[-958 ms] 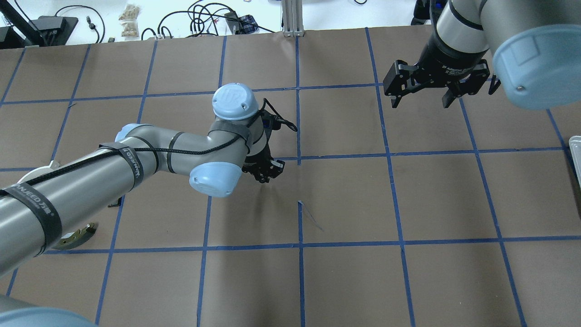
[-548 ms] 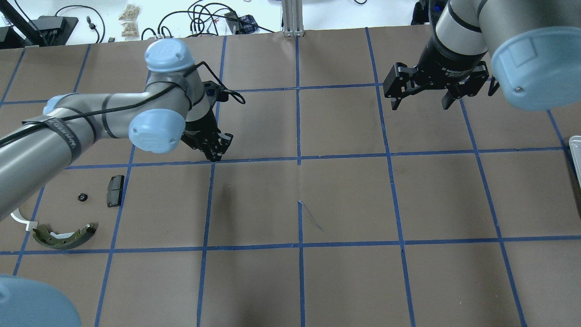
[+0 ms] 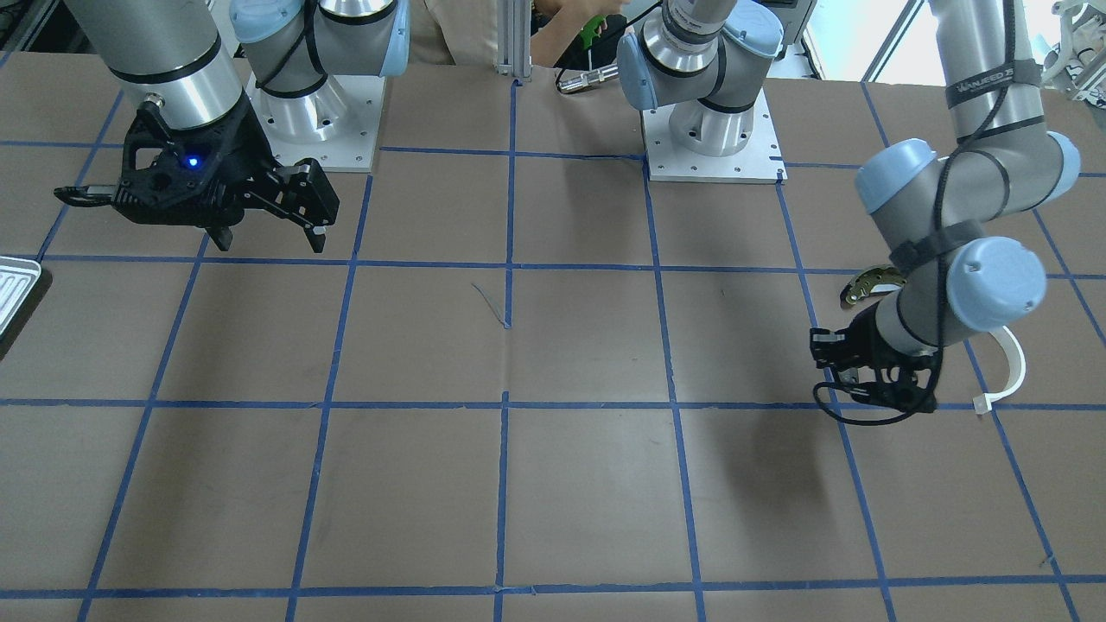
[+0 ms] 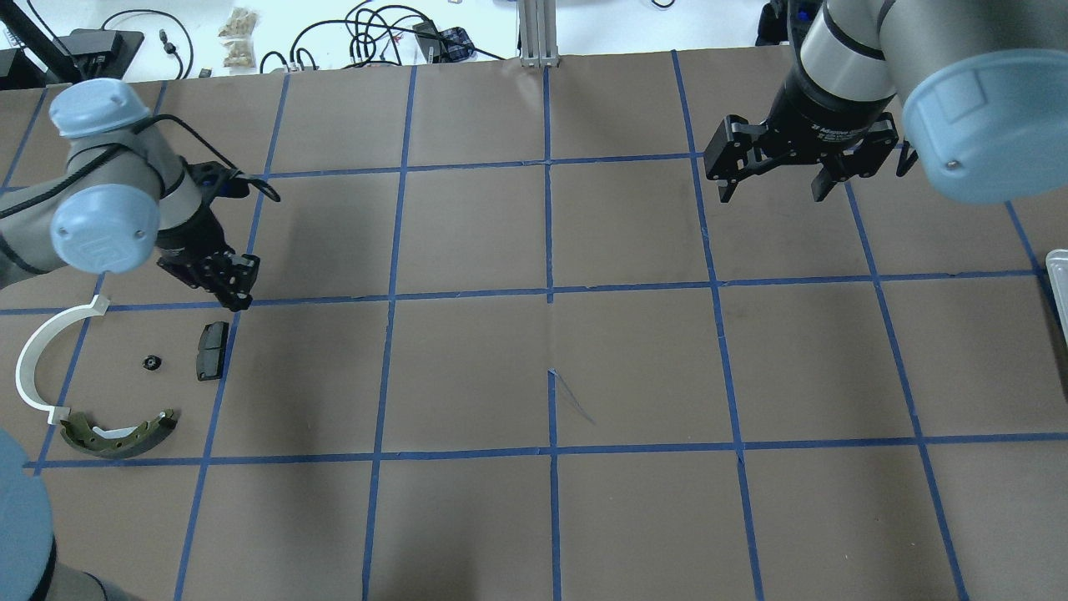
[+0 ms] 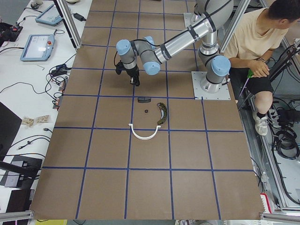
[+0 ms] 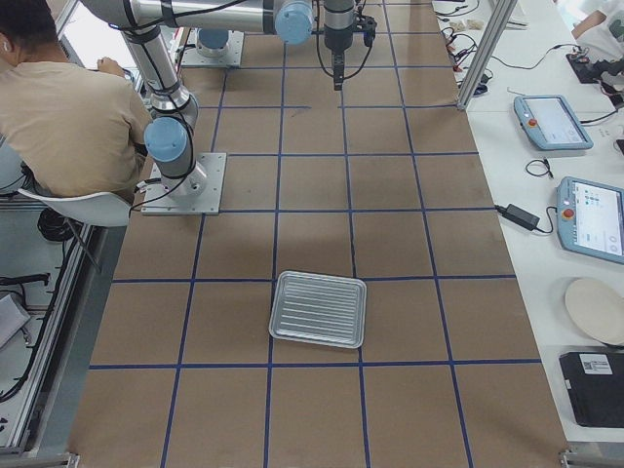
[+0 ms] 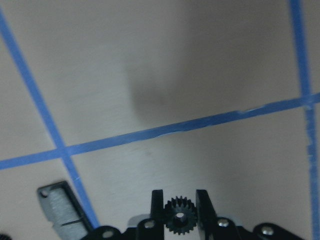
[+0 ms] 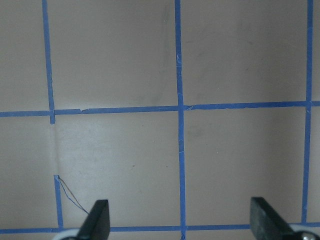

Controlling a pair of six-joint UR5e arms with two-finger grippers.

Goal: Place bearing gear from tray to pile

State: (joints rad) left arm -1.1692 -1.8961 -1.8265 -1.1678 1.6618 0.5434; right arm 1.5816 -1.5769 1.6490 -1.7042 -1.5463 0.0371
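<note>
My left gripper [image 4: 236, 288] is shut on a small black toothed bearing gear [image 7: 178, 220], seen between its fingers in the left wrist view. It hangs over the table just beyond the pile. The pile holds a dark rectangular pad [image 4: 211, 351], a brass-grey brake shoe [image 4: 121, 434], a white half-ring [image 4: 37, 359] and a small black part [image 4: 151, 361]. The pad [image 7: 62, 210] also shows in the left wrist view. My right gripper [image 4: 772, 192] is open and empty, high over the far right. The silver ribbed tray [image 6: 318, 308] lies empty at the table's right end.
Brown table paper with a blue tape grid. Only the tray's edge [image 4: 1058, 292] shows in the overhead view. Cables and small items lie on the white bench beyond the far edge. A seated person [image 5: 253, 42] is beside the robot bases.
My left arm has swung left from the table's middle to the pile, its gripper still shut. The pile has come into view from under the arm. The right arm has hardly moved.
</note>
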